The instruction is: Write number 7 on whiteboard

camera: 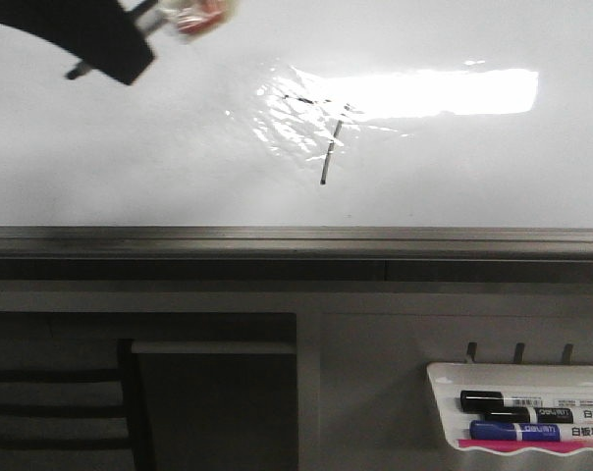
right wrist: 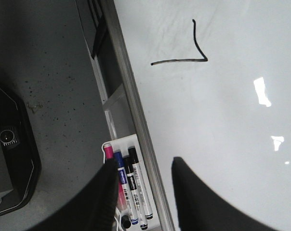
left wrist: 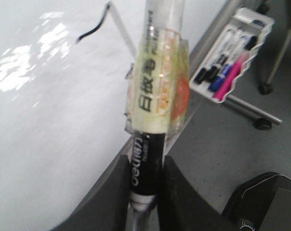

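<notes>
The left gripper (left wrist: 145, 192) pinches a black-barrelled whiteboard marker (left wrist: 152, 120) between its two dark fingers (left wrist: 114, 197), the barrel wrapped in a band of clear tape and running straight out ahead of the jaws; the nib end lies beyond the frame edge in the left wrist view, so whether it is capped cannot be told. In the front view this gripper (camera: 110, 39) sits off the whiteboard (camera: 100, 157) surface at the upper left, and the number 7 (camera: 326, 137) lies well apart from it, down and toward the robot's right, beside the bright rectangular glare. The figure's short top stroke is one line, partly washed out by glare, and meets a slanted downstroke whose long axis runs down toward the grey edge rail (camera: 296, 240). From the right wrist view the same figure (right wrist: 186, 50) reads as two joined black strokes, well ahead of the right gripper (right wrist: 143, 192), whose fingers stand spread with nothing between them above the marker tray (right wrist: 131, 192) holding pink, blue and black pens. The figure appears complete, though the glare may hide gaps; judged so, the marker-bearing left arm is the one that matters, and any retouch would require travel back toward the downstroke.
</notes>
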Controlling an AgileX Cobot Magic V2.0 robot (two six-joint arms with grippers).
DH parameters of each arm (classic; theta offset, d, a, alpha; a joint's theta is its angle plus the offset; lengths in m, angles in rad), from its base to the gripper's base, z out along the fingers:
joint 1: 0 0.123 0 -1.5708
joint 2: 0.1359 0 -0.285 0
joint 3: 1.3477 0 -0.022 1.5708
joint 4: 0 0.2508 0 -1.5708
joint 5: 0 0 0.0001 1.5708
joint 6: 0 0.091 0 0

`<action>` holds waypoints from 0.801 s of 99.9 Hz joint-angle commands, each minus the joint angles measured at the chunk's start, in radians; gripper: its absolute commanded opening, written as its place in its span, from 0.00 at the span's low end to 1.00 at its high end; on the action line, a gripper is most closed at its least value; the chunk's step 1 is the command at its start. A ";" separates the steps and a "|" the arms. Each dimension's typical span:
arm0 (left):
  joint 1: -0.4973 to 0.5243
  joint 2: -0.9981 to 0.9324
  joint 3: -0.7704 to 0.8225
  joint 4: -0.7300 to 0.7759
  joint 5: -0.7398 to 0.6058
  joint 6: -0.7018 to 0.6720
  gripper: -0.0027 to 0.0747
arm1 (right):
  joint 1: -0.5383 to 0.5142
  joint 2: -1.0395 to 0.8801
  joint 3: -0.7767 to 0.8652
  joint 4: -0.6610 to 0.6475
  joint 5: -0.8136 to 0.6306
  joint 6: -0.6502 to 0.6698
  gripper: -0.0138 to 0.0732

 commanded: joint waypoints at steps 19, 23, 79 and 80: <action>0.321 -0.033 0.045 0.111 0.002 -0.263 0.01 | -0.004 -0.023 -0.033 0.002 -0.011 0.013 0.44; 0.365 -0.033 0.073 0.099 -0.033 -0.263 0.01 | -0.004 -0.023 -0.033 0.002 -0.011 0.016 0.44; 0.447 0.001 0.247 -0.155 -0.576 -0.263 0.01 | -0.004 -0.023 -0.033 0.002 -0.013 0.016 0.44; 0.445 0.003 0.247 -0.155 -0.578 -0.263 0.01 | -0.004 -0.023 -0.033 0.002 -0.013 0.016 0.44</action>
